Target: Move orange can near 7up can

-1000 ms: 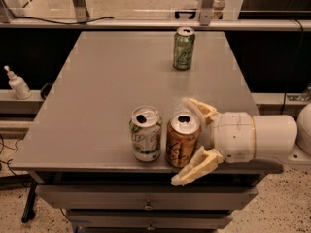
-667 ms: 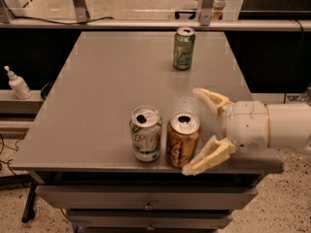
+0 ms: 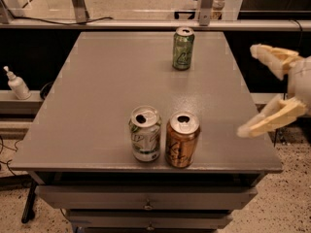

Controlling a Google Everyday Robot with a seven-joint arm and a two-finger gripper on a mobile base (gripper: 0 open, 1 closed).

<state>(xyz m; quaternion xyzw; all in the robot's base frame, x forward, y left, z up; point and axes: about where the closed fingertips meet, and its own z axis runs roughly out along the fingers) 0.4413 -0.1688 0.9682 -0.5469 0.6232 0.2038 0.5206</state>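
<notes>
The orange can stands upright near the front edge of the grey table, its top open. The 7up can, white-silver with green lettering, stands right beside it on the left, almost touching. My gripper is at the right edge of the view, beyond the table's right side and well clear of both cans. Its two pale fingers are spread wide apart and hold nothing.
An all-green can stands at the back of the table. A white pump bottle sits on a ledge to the left. Drawers are under the table front. Metal frame posts stand behind the table.
My gripper has pulled back to the right, away from the orange can, which stays standing beside the 7up can. The cans have not moved.
</notes>
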